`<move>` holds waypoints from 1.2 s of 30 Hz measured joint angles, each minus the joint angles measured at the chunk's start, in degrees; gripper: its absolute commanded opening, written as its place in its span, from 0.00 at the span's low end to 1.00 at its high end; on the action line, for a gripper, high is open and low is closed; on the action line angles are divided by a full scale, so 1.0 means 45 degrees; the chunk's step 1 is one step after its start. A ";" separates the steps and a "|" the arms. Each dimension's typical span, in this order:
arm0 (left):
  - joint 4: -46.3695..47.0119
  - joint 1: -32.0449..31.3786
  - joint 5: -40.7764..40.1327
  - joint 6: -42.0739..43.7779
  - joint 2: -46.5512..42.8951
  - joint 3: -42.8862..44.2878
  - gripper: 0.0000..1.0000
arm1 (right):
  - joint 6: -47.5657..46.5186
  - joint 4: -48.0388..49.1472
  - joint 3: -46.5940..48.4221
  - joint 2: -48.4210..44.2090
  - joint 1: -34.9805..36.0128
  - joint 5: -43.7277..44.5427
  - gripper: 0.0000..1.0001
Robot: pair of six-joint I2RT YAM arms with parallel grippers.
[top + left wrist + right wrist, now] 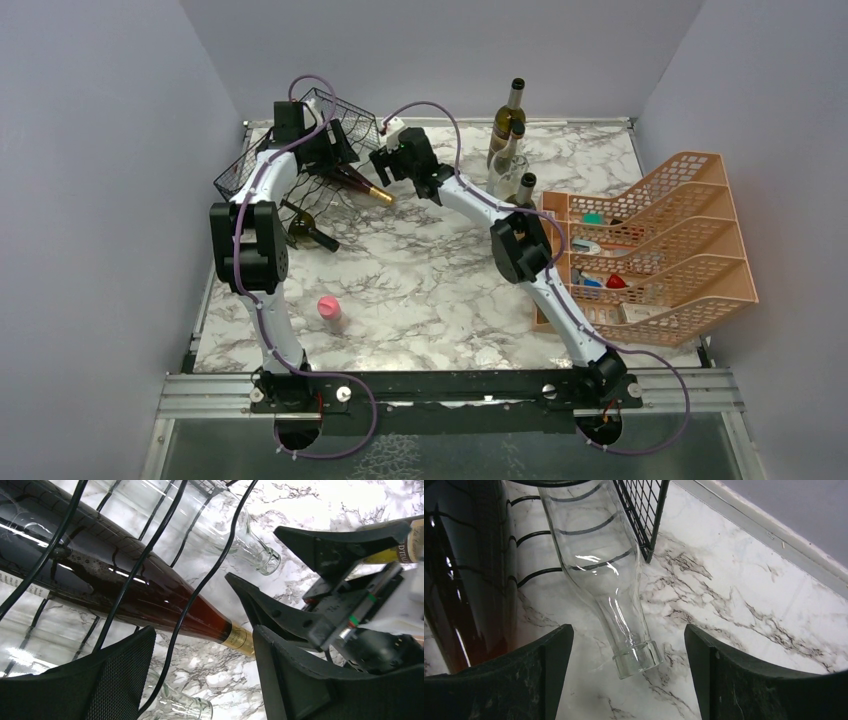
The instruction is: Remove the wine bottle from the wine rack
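Observation:
The black wire wine rack point(300, 150) stands at the back left, tilted. A dark wine bottle with a gold foil neck point(365, 186) pokes out of it toward the right; it also shows in the left wrist view point(150, 595). My left gripper point(200, 680) is open over the rack, with a rack wire point(165, 645) running between its fingers. My right gripper point(626, 675) is open, and the neck of a clear bottle point(624, 605) lying in the rack sits between its fingers, untouched. In the top view the right gripper point(385, 165) is just right of the rack.
A dark green bottle point(310, 232) lies in the front part of the rack. Three bottles point(510, 125) stand at the back. A peach tiered organizer point(660, 250) fills the right side. A small pink bottle point(328, 310) stands near the front left.

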 measured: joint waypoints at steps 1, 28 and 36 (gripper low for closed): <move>0.0019 0.0000 0.0049 0.0000 0.0000 0.0000 0.77 | -0.0019 0.0034 0.0141 0.0155 -0.0015 -0.0097 0.82; 0.0869 0.0374 0.0714 -0.0301 -0.0437 -0.0228 0.76 | -0.0855 0.1715 -0.0520 0.0554 -0.0233 -0.3351 0.13; 0.1098 0.0442 0.0816 -0.0393 -0.0539 -0.0355 0.76 | -0.1477 0.2764 -0.4085 -0.1579 -0.0330 -0.3288 0.01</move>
